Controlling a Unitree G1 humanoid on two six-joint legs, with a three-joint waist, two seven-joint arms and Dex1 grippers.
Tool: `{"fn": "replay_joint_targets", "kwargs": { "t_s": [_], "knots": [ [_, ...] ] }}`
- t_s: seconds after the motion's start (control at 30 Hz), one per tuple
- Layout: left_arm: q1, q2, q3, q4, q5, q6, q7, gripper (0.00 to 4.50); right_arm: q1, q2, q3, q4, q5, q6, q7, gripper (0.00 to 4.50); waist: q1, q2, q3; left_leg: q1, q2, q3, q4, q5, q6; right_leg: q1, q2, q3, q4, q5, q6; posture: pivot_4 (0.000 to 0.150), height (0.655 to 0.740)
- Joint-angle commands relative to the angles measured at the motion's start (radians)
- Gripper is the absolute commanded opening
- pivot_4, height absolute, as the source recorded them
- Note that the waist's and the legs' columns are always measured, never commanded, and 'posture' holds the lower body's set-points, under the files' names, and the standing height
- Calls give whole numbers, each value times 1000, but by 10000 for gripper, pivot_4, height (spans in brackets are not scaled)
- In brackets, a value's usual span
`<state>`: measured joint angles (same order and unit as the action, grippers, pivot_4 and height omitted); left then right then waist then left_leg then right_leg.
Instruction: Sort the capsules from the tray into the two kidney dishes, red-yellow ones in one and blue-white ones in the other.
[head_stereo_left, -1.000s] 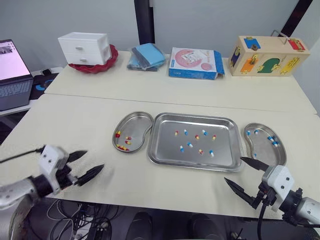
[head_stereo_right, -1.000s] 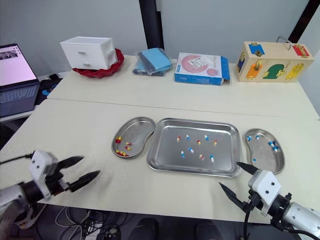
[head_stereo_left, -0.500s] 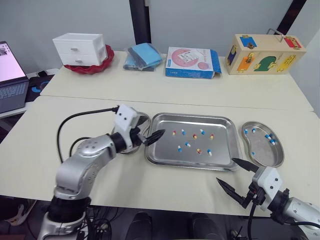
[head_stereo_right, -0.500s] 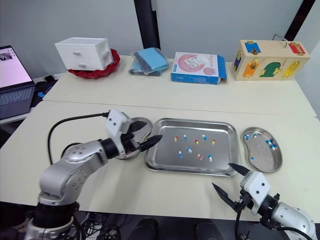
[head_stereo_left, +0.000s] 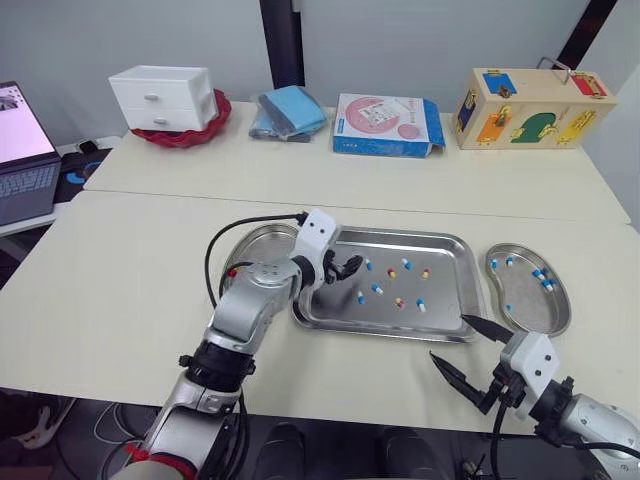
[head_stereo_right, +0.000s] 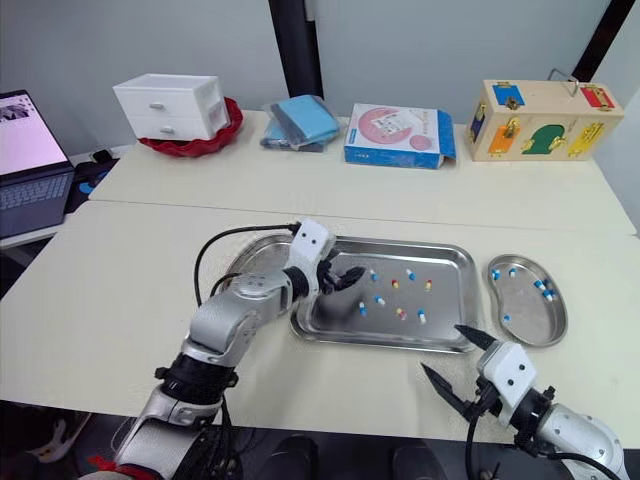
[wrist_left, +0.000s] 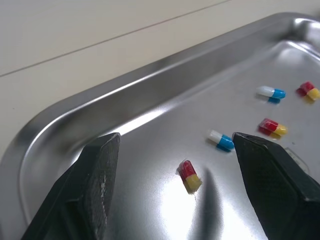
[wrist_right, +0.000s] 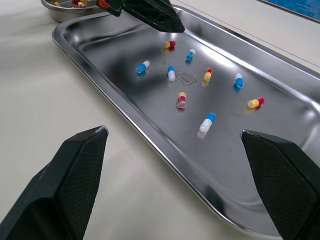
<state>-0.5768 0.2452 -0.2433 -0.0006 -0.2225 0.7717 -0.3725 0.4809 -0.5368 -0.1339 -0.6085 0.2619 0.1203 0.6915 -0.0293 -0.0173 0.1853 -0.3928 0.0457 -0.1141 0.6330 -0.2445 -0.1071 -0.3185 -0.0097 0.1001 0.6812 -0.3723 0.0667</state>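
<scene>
A: Left gripper (head_stereo_left: 348, 268): two black fingers spread wide, nothing between them, low over the left end of the tray (head_stereo_left: 400, 234). What is it lined up on?

B: A red-yellow capsule (wrist_left: 190, 176) lying on the tray floor, between the fingers in the left wrist view. A blue-white capsule (wrist_left: 221, 140) lies near it, outside the likely pinch.

A: Why this arm for that one?

B: Probably reach. The left dish (head_stereo_left: 255, 240), just beside the tray's left side, holds red-yellow ones. The right dish (head_stereo_left: 528, 305), just beside its right side, holds blue-white ones. Each dish sits on its own arm's side, so carries are short.

A: And the right gripper (head_stereo_left: 447, 336)?

B: Also wide open and empty. It is held above the table (head_stereo_left: 150, 260) near the tray's near right corner, apart from the capsules. It seems parked out of the way.

A: How much remains?

B: Roughly nine capsules, both colours mixed, scattered across the tray's middle. Sorting looks partly done.
</scene>
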Motion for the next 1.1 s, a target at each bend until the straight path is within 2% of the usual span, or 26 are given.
{"fn": "replay_joint_targets", "kwargs": {
  "t_s": [0.03,0.2,0.3,0.63,0.87,1.1],
  "knots": [
    [-30,-13,-21,44,36,-40,-17,36715,4,1,-2,-49,5,-3,-15,45000,0,0,0,0,0,0,0,0,0,0,0,0,0,0,0,1500,7312],
    [-32,-15,-46,112,74,-79,-55,36715,8,1,4,-63,6,7,-27,45000,1,0,0,0,0,0,0,0,0,0,0,0,0,0,0,1500,7312],
    [-19,-17,-44,114,86,-74,-62,31715,9,1,5,-71,7,14,-32,45000,1,1,0,0,0,0,0,0,0,0,0,0,0,0,0,1500,7312],
    [7,-2,-48,65,97,-69,-115,324,-5,-4,6,-77,8,33,-40,45000,1,1,-1,0,0,0,0,0,0,0,0,0,0,0,0,1500,7312],
    [-1,69,-4,-91,61,-35,-188,324,-6,-36,7,-28,-23,-55,17,45000,1,1,-1,0,0,0,0,0,0,0,0,0,0,0,0,1500,7312],
    [53,265,184,-335,-57,149,-257,324,-79,-83,69,43,26,-174,166,45000,-6,1,0,1,1,0,0,0,0,0,0,0,0,0,0,1500,7312]
  ]
}}
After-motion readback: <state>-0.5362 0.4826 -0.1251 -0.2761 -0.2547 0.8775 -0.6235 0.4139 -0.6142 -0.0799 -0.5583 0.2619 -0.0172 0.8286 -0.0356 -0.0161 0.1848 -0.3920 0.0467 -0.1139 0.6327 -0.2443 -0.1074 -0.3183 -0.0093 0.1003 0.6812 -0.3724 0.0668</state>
